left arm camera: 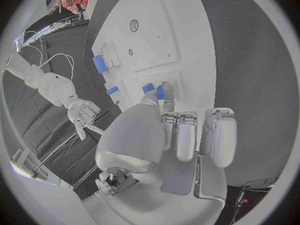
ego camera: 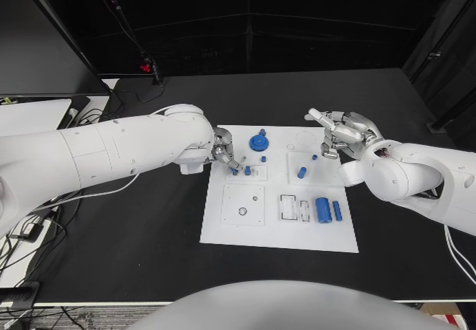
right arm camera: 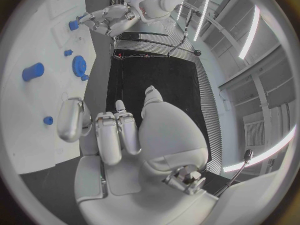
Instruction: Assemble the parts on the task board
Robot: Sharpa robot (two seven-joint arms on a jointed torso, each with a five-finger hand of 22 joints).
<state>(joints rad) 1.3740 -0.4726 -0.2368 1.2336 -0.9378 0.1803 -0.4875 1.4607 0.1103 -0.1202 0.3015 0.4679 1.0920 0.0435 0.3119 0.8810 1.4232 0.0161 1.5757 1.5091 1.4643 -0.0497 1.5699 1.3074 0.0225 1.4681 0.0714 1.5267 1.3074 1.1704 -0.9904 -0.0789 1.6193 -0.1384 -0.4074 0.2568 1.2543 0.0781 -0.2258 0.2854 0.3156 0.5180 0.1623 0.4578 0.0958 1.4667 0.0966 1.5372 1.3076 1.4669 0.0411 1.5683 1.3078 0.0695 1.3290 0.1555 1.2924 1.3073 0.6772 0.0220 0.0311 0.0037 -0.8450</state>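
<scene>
The task board (ego camera: 278,234) is a white plate at the centre of my black counter (ego camera: 129,240), carrying small blue parts (ego camera: 321,207). My left hand (ego camera: 224,155) pinches a blue peg (left arm camera: 160,92) over the board's left edge. My right hand (ego camera: 344,132) hovers unladen, fingers loosely apart.

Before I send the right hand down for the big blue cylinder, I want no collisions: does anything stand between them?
Nothing visible does. The right hand hovers over the white task board's far edge; the big blue cylinder lies nearer, bare board between.
</scene>
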